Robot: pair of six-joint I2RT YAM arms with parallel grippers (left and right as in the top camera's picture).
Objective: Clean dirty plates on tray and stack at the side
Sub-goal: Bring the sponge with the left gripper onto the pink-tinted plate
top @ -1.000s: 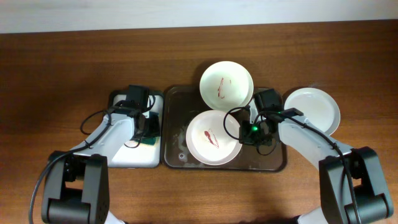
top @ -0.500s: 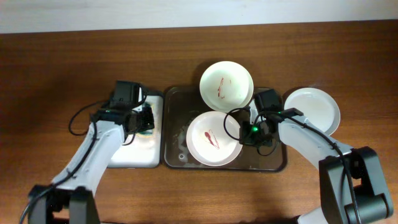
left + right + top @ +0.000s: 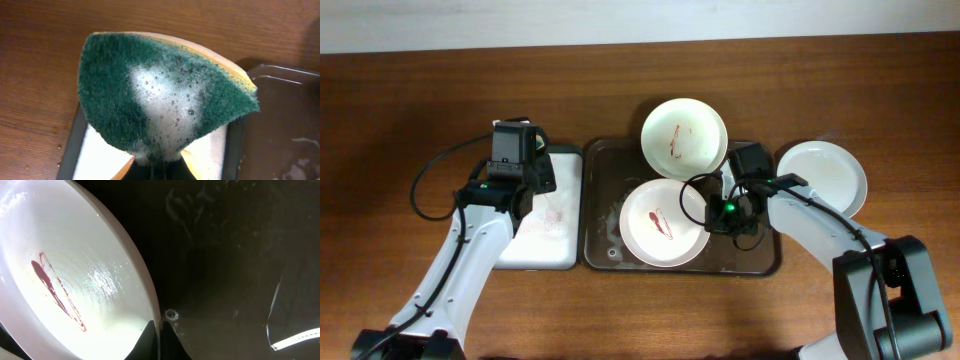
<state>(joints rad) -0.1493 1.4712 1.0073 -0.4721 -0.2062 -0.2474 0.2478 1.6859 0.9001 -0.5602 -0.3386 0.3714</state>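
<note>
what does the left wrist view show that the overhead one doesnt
Only the left wrist view: the green sponge, foamy and held from below. Only the overhead view: the upper streaked plate, the lower streaked plate, and the clean plate on the table. Both: the small white tray and the dark tray.

Glossy smooth plate [image 3: 75, 280], wet-sheened dark tray [image 3: 225, 255], rough foamy green sponge [image 3: 160, 100], matt wood-grain tabletop [image 3: 30, 75].
</note>
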